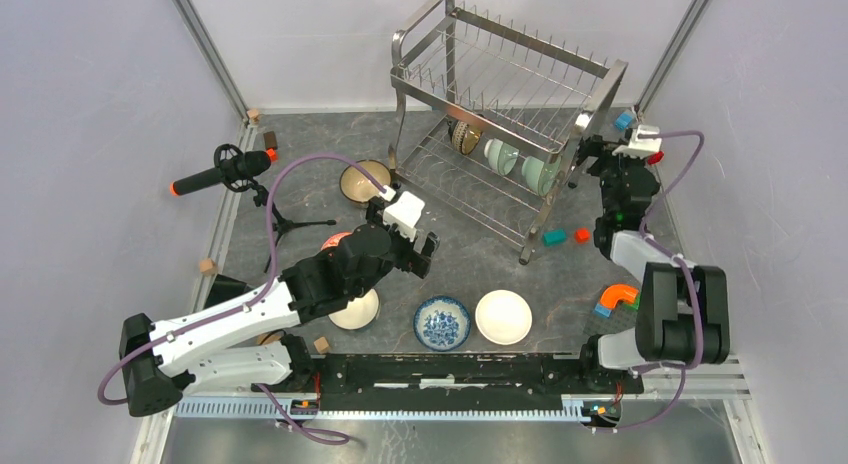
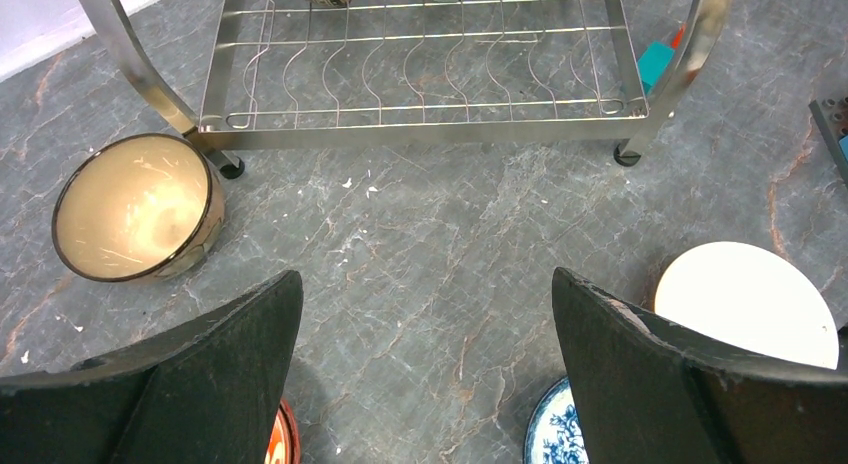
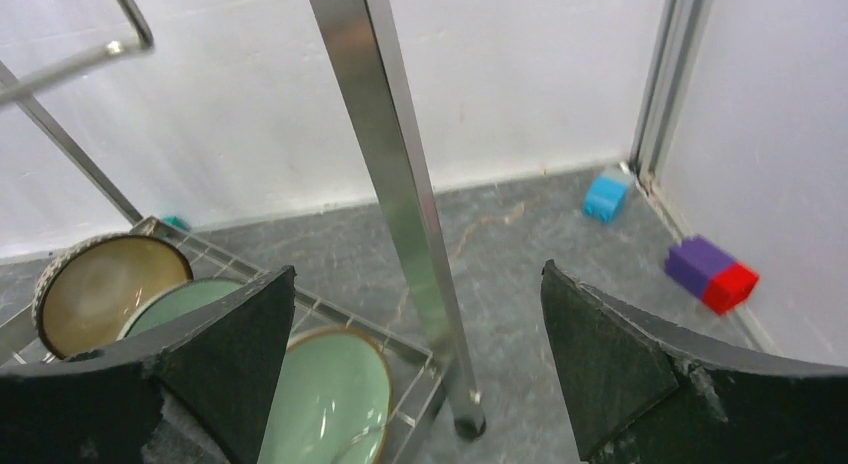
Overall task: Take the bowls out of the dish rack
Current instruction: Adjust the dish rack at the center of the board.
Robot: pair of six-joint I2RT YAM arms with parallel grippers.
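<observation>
At left, the left gripper [image 1: 418,246] hangs jaws apart and empty over the dark table [image 1: 460,272]. Unloaded bowls sit around it: a tan dark-rimmed bowl [image 1: 365,181] beyond it, a blue-and-white bowl [image 1: 442,322] and a white bowl [image 1: 503,316] near the front edge. At centre, the dish rack [image 1: 500,84] holds three bowls on edge in its lower tier. They are a tan patterned-rim bowl [image 3: 100,284] and two pale green bowls [image 3: 335,399], glossy and leaning between thin tines. At right, the right gripper [image 3: 418,284] gapes wide, holding nothing, at the rack's corner post [image 3: 400,184]. The danger, to my eye, is that pressing in from here could snag that post, shove the rack and rattle the smooth bowls loose.
</observation>
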